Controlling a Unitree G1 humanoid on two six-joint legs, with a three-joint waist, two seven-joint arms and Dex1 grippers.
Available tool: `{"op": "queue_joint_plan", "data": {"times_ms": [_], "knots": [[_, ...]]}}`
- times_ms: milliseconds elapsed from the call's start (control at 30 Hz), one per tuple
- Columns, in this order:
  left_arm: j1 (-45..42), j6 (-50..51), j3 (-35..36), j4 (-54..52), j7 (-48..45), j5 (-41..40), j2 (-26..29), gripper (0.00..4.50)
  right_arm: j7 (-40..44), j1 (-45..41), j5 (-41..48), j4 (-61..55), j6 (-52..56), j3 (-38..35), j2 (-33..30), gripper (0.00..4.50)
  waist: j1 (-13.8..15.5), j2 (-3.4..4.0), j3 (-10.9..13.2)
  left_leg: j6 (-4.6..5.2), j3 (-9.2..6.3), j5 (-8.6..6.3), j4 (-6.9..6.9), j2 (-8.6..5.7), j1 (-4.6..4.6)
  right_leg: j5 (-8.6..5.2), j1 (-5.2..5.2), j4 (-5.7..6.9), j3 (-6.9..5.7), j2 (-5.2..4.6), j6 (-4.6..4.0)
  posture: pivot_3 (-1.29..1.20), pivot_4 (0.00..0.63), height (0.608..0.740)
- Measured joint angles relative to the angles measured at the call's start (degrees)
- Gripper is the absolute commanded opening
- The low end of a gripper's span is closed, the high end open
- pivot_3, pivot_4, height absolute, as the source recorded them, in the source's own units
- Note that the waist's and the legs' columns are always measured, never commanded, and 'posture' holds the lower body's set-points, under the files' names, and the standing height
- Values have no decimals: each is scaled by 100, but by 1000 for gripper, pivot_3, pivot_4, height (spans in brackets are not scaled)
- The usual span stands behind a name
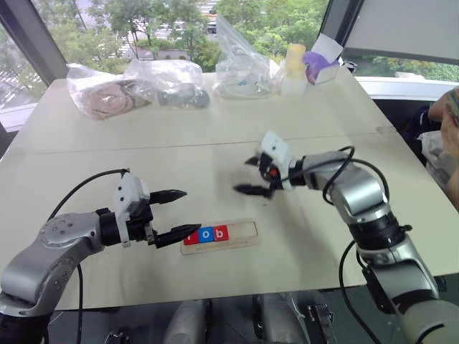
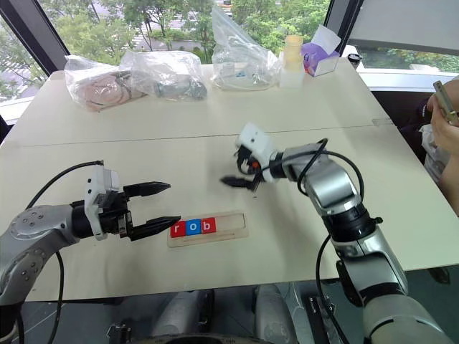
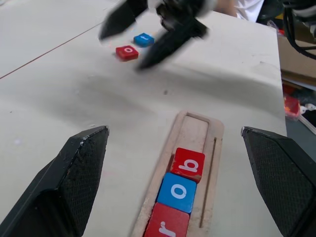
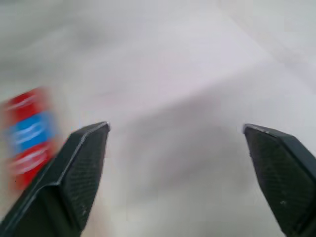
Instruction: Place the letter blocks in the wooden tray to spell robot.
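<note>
Near the front edge of the tabletop (image 1: 215, 143), about midway along it, the wooden tray (image 1: 244, 236) lies lengthwise with three letter blocks seated at its left end: a red r (image 3: 165, 224), a blue o (image 3: 178, 191) and a red b (image 3: 188, 164), touching in a row. Its right part stands bare, with room for two more. The left gripper (image 1: 174, 213) hovers just beside the tray's left end, fingers spread wide and holding nothing. The right gripper (image 1: 252, 176) hangs above the tabletop's middle, beyond the tray, its fingers likewise wide apart and empty. Past it, in the left wrist view, a red o block (image 3: 127, 52) and a blue block (image 3: 143, 39), its letter too small to read, lie just beside each other on the bare top. By my judgement the fourth letter is in hand: next, the right gripper must come down over the red o, close on its edges, and seat it against the b.
</note>
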Motion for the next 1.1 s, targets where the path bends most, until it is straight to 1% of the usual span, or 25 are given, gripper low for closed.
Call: {"op": "queue_joint_plan", "data": {"times_ms": [100,233,300,400,467,567,767,933,1100], "knots": [[-60,-10,-7,51,-1,42,-9,4500,-740,-39,-250,274,379,-202,45,4440,0,0,0,0,3,0,-4,-2,-3,0,-3,-2,2,-4,0,0,150,740],[-133,-37,-93,66,-4,92,-84,4500,-1460,-5,-303,317,999,-527,350,4440,-36,0,0,0,7,0,-7,-1,-13,6,-25,9,9,-2,9,0,150,740],[-147,-70,-154,73,-9,98,-116,4500,-1454,186,-127,5,1212,-642,396,4440,-24,0,0,1,3,0,-9,0,-14,7,-26,13,7,0,11,0,150,740],[-191,-75,-206,143,-10,132,-129,4500,-1389,361,39,-373,1327,-556,433,4440,-35,2,0,1,6,0,-6,0,-13,8,-26,17,6,1,12,0,150,740],[-239,-77,-227,188,-11,143,-148,4500,-1566,361,-8,-352,1379,-555,434,4440,-31,2,0,2,6,1,0,0,-13,7,-24,17,6,1,8,0,150,740],[-271,-81,-232,194,-17,162,-152,4500,-2041,361,-212,-118,1376,-592,490,4440,-20,1,0,1,7,2,2,-1,-13,6,-22,16,6,1,5,0,150,740],[-276,-81,-234,194,-13,199,-183,4500,-2815,370,-333,23,1447,-874,912,4440,-41,1,0,0,7,2,-5,0,-13,9,-26,17,7,3,10,0,150,740],[-275,-81,-234,193,-7,208,-201,4500,-3148,382,-324,25,1615,-926,1143,4440,-36,2,0,0,7,2,-4,0,-13,9,-26,17,6,3,10,0,150,740],[-276,-84,-234,194,-6,218,-221,4500,-3623,381,-345,50,1924,-1188,1494,4440,-36,2,0,0,6,2,-4,0,-12,9,-26,20,6,4,10,0,150,740]]}}
